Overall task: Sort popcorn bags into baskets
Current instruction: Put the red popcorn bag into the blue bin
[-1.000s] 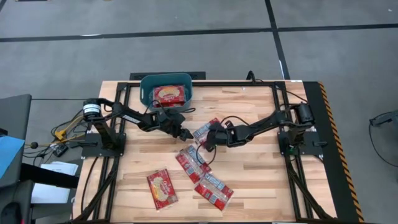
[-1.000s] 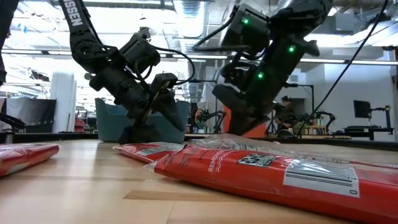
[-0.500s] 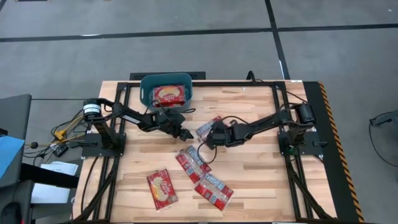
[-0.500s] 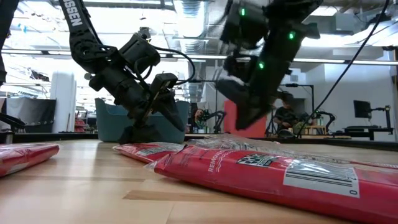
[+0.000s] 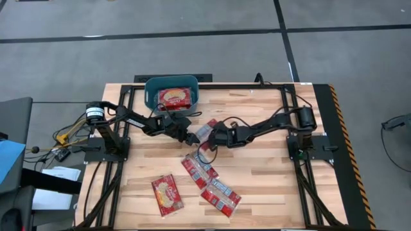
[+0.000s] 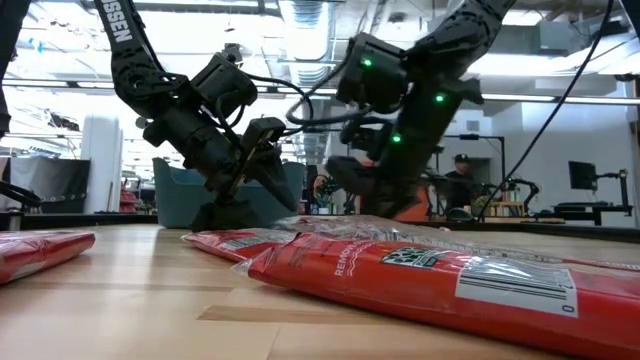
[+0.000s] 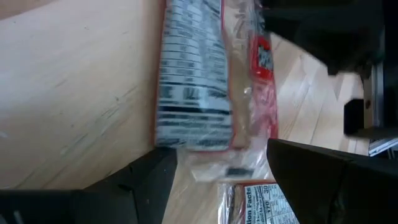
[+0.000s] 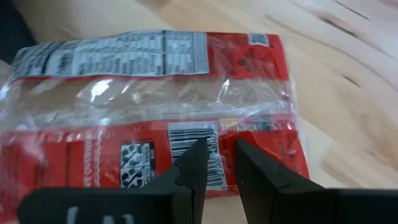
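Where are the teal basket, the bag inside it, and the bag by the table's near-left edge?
teal basket (image 5: 149,85): high view, on its left rim.
bag inside the basket (image 5: 173,97): high view, middle of its red face.
near-left bag (image 5: 167,194): high view, centre of the packet.

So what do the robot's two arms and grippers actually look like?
Both arms are dark, jointed, with loose black cables. The left arm has white lettering on its upper link; the right arm shows small green lights. The left gripper and right gripper have flat, dark, tapering fingers.

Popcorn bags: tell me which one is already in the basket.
The popcorn bag lying red side up inside the teal basket at the table's far edge; the others lie on the wood.
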Robot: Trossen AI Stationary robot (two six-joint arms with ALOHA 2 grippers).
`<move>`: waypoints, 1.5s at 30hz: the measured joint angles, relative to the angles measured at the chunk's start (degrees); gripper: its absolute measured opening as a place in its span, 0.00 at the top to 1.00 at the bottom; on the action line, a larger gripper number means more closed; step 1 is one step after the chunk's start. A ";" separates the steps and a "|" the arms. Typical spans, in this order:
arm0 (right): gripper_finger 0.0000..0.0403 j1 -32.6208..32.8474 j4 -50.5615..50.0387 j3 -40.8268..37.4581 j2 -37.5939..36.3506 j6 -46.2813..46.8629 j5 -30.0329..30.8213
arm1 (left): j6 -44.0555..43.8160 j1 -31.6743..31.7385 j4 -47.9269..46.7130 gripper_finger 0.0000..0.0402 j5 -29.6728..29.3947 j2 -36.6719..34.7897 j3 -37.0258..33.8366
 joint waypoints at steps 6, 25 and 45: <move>0.74 0.24 1.00 2.48 1.18 -3.21 -1.36 | -0.12 0.00 -0.01 0.38 0.02 0.00 -0.02; 0.74 1.29 6.65 3.72 1.76 -8.02 -6.44 | -0.28 -1.50 0.46 0.42 -3.52 0.02 -0.07; 0.74 9.43 -21.33 3.62 -19.74 -0.44 7.17 | 1.57 -1.55 0.38 0.97 -1.77 -3.78 -0.01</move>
